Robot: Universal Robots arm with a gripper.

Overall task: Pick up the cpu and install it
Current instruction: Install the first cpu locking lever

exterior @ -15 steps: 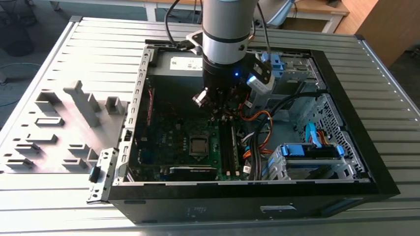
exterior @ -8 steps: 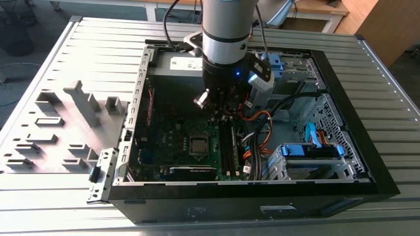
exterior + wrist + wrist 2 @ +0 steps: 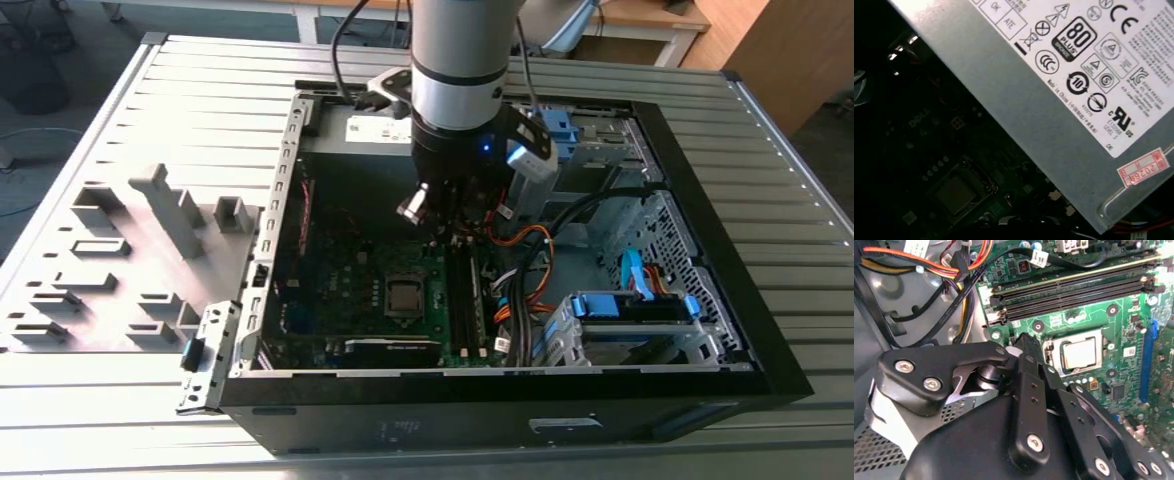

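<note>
One cpu (image 3: pixel 1078 354) sits flat in its socket (image 3: pixel 1052 354) on the green board (image 3: pixel 1126 315), right of centre in the second wrist view. Gripper (image 3: pixel 447 225) hangs over the board mid-frame in the exterior view; it is shut and holds nothing.

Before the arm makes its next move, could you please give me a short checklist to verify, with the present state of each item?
1. cpu lies flat inside the socket frame: ok.
2. Claw is apart from the cpu, above the board: ok.
3. Orange cables stay off the socket frame: ok.
4. Socket frame is locked down: cannot tell.
5. Claw carries nothing: ok.
</note>
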